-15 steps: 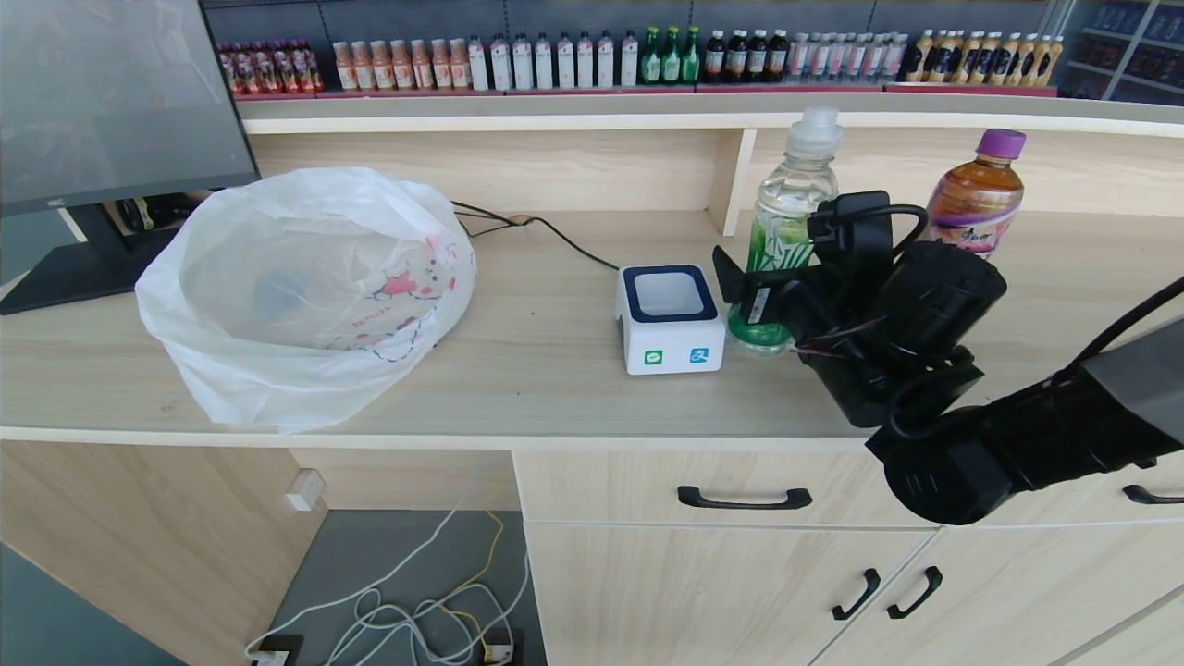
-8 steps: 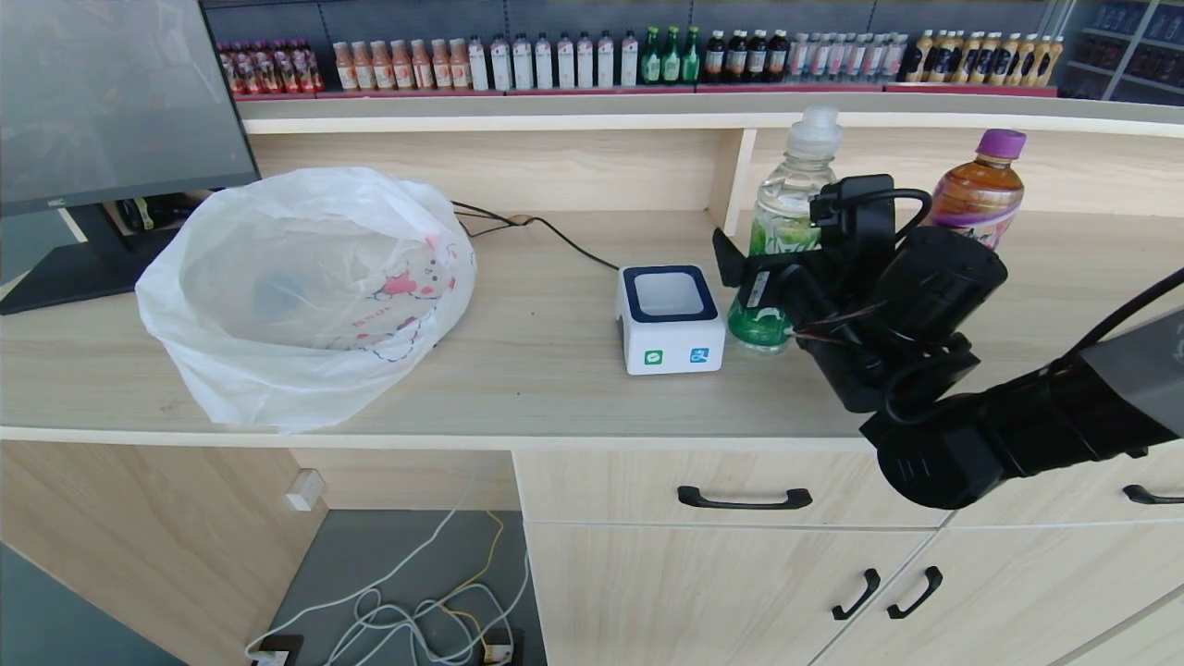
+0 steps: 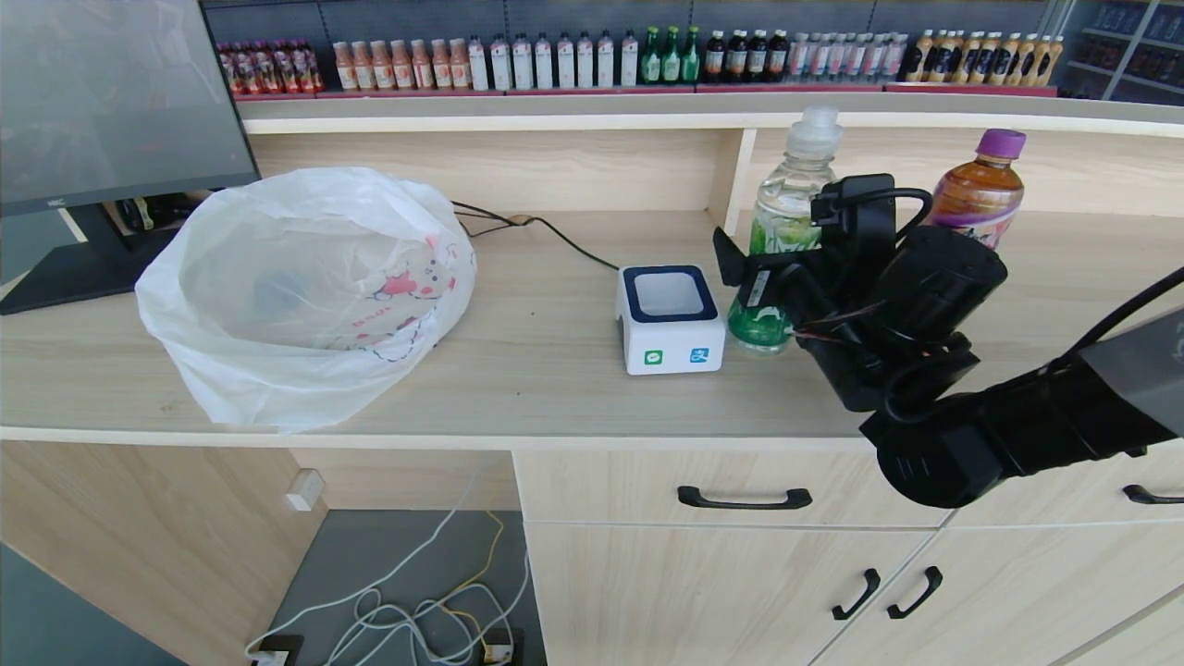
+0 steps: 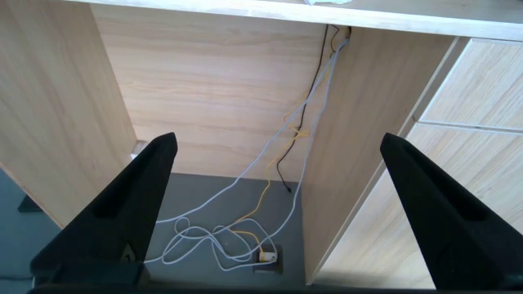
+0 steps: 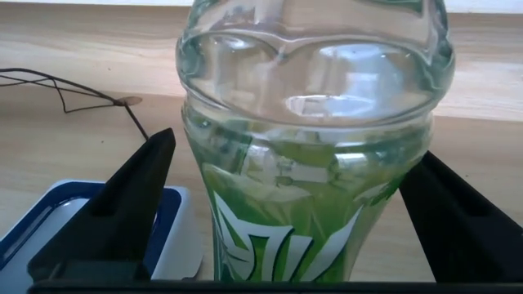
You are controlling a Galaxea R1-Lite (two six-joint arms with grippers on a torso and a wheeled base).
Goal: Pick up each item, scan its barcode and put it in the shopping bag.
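The bottle (image 3: 786,208) stands on the desk (image 3: 518,370) between the jaws of the right pincer (image 5: 296,147), which is spread wide around it. The left pincer (image 4: 278,143) is wide too.

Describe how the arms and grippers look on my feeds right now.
The right arm is matte black, with fat rounded joint housings, a grey panel farther up, looped black cables and thin reddish wires at the wrist. The right gripper is black and carries a small white label. The left gripper has two flat, black, wedge-shaped fingers.
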